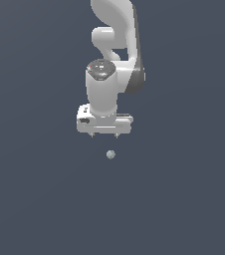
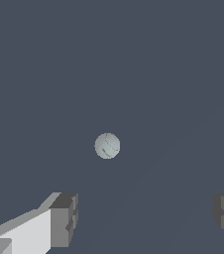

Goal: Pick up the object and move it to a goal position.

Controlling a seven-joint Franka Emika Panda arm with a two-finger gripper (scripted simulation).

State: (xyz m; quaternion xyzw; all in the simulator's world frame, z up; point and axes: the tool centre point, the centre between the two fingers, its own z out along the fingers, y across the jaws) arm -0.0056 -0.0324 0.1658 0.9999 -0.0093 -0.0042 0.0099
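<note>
Fingers (image 2: 64, 218) spread wide — nothing pinched; ball (image 2: 107, 146) apart, open floor all round.

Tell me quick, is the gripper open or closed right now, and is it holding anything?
Gripper: open, holding nothing; the ball lies apart from its fingers.

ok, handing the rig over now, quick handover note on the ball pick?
Gripper: open, empty, fingers pointing down, wide apart.
Ball: lies free on the dark surface; in the exterior view it shows just below the fingertips. Nothing touches it. The wrist view shows it ahead of the open fingers, not between them.
Done: no grasp so far.
Left: line up over the ball, descend, close, lift, carry to goal. No goal marker shows in either view.
</note>
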